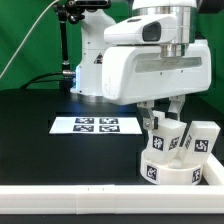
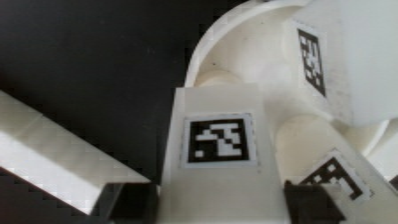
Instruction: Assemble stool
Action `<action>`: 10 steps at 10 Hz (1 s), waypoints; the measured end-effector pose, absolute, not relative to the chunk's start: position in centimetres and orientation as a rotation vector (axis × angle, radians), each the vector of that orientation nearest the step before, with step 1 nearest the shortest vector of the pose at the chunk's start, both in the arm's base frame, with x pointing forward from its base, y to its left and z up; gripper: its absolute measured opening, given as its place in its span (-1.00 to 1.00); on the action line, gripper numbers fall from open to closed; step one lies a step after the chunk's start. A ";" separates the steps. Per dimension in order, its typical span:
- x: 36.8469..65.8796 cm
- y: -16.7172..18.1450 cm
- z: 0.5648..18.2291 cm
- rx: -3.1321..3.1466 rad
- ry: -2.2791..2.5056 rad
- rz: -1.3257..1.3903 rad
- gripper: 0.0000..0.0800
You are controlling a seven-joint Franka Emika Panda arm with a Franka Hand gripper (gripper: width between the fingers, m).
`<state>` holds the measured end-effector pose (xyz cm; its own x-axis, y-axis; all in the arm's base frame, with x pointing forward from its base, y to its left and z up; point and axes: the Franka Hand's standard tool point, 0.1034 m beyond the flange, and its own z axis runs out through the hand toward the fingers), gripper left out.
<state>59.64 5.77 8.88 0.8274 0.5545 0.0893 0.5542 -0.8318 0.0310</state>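
The stool's one seat (image 1: 170, 172) carries three legs, the hand (image 1: 163, 118) gripping one leg (image 2: 221, 150).

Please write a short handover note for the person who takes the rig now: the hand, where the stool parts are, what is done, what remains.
Hand: lowered over the seat disc, fingers either side of one leg; whether it grips firmly cannot be told.
Parts: seat disc against the long white rail, at the exterior view's right. Two more legs stand on the disc.
Done: all three legs are at the seat.
Left: whether each is fully seated is not visible; check, then release.
Marker board lies apart.
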 end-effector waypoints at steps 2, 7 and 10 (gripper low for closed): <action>59.6 5.7 8.9 3.044 0.766 0.149 -0.16; 59.5 6.7 8.7 3.160 -0.142 0.205 -0.15; 59.6 7.4 8.7 3.117 -0.709 0.217 -0.15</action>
